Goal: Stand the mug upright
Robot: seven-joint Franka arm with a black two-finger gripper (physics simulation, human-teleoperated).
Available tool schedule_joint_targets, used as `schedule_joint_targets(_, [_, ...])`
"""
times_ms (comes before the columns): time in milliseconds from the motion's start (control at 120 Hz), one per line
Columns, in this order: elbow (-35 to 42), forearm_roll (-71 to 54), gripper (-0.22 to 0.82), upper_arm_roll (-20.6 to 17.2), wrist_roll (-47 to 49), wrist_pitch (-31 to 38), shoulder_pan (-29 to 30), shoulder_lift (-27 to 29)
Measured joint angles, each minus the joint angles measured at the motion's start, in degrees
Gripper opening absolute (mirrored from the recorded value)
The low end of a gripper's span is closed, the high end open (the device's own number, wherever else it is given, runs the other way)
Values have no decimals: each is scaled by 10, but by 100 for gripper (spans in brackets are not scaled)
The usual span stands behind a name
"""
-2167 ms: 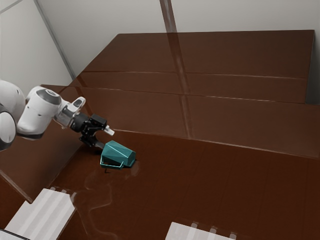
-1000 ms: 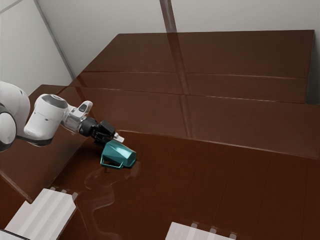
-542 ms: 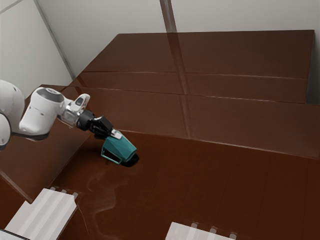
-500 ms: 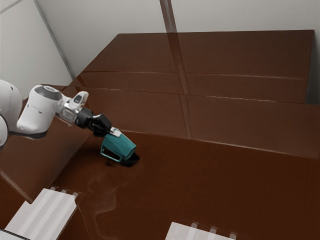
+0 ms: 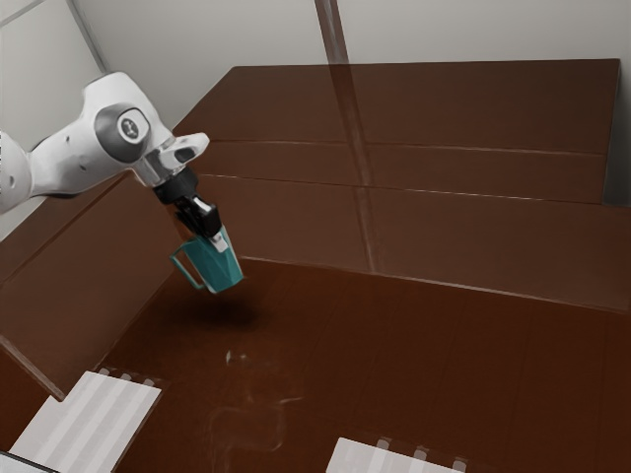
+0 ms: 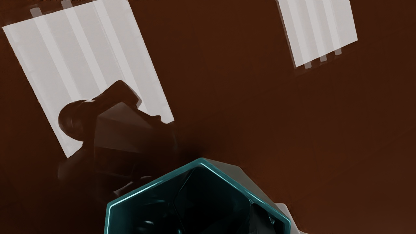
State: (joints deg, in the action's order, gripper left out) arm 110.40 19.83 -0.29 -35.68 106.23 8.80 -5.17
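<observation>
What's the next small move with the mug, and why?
Probably tilt the mug level before lowering it: the fingers pinch its wall, it hangs above the table, and it leans, base toward the exterior view's right.

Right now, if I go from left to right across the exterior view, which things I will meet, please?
First pale striped patch → teal mug → second pale striped patch. The arm is left out, because it overlaps the span of the first two.
</observation>
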Motion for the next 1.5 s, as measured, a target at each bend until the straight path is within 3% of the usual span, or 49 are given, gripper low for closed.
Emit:
schedule_joint_targets(117, [3,-90,-18,-32,43,43,-1,8])
schedule_joint_targets(333, [45,-149,-18,-55,115,131,-9,10])
schedule_joint_targets(558, [82,-162,-18,-62,169,213,-9,-2])
schedule_joint_targets(925, [98,-176,-18,-65,226,261,-14,-29])
schedule_joint_targets(1200, [98,-173,34,-72,245,268,-14,-17])
schedule_joint_targets(1333, [94,-171,46,-74,251,265,-14,5])
schedule_joint_targets(1500, [45,-161,54,-74,255,223,-15,27])
